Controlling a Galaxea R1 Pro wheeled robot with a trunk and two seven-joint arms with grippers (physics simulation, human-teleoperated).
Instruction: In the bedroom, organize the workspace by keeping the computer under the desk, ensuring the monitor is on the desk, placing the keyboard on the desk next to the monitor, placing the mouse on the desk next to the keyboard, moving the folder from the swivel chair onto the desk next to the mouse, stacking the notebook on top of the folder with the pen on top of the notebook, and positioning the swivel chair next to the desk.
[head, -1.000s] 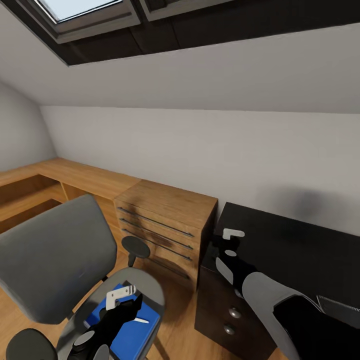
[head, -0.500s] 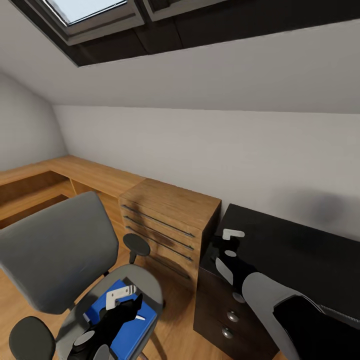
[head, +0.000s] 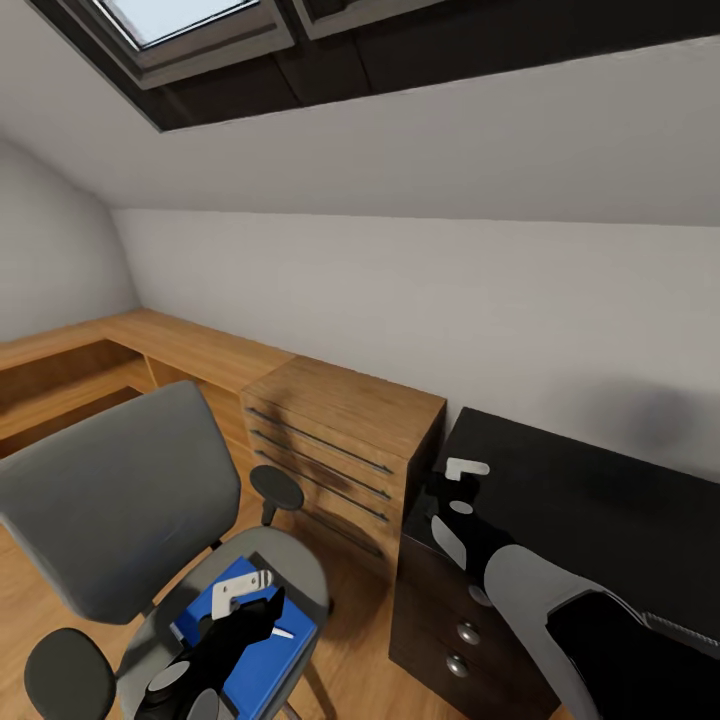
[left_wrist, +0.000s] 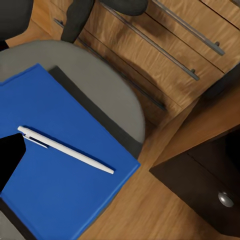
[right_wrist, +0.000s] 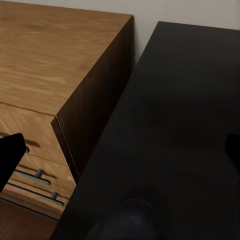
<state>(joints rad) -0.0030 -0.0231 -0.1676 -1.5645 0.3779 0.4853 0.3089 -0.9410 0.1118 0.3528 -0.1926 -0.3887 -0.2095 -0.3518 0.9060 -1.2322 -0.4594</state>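
Observation:
The grey swivel chair (head: 110, 510) stands at the lower left of the head view. A blue folder (head: 255, 650) lies on its seat with a white pen (left_wrist: 65, 150) on top. Along the folder's edge its dark shadow (left_wrist: 97, 112) shows on the seat. My left gripper (head: 245, 600) hovers open just above the folder, and one black finger (left_wrist: 10, 160) reaches beside the pen. My right gripper (head: 458, 485) hangs open over the left end of the black desk (right_wrist: 180, 130), holding nothing. Monitor, keyboard, mouse and computer are out of view.
A wooden chest of drawers (head: 335, 450) stands between the chair and the black desk, close to both. A long wooden counter (head: 170, 345) runs along the wall at the left. The sloped ceiling holds a skylight (head: 180, 20). The black desk has drawers with round knobs (head: 467, 627).
The whole view has shifted a little, so the chair and chest sit slightly further right in the picture. Both grippers keep their place and stay open.

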